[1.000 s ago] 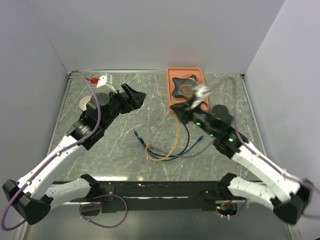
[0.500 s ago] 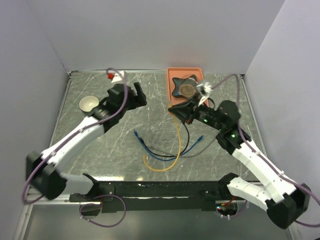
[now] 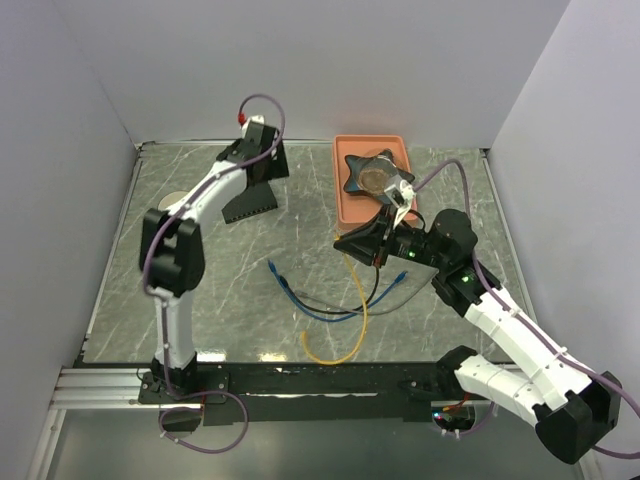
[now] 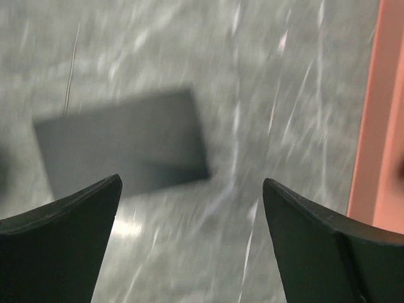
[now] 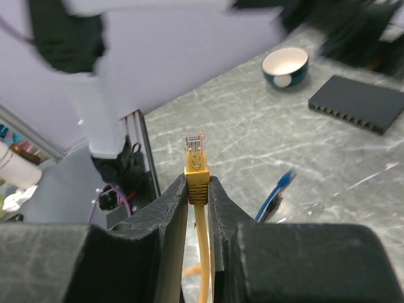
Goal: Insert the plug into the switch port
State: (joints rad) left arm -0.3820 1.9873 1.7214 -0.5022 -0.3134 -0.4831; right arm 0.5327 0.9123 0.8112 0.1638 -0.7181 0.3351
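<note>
**Yellow cable's plug pinched and pointing outward**

The right gripper pinches the clear plastic plug of the yellow cable at its yellow boot. The tip points straight out from the fingers, and the long axis runs along them. The flat black rectangular switch box lies well apart on the grey marbled table. Its row of small sockets is on the long edge turned toward this gripper. No lettering on the box is sharp enough to read. The left gripper hangs above the box with fingers wide apart, holding nothing.
</note>
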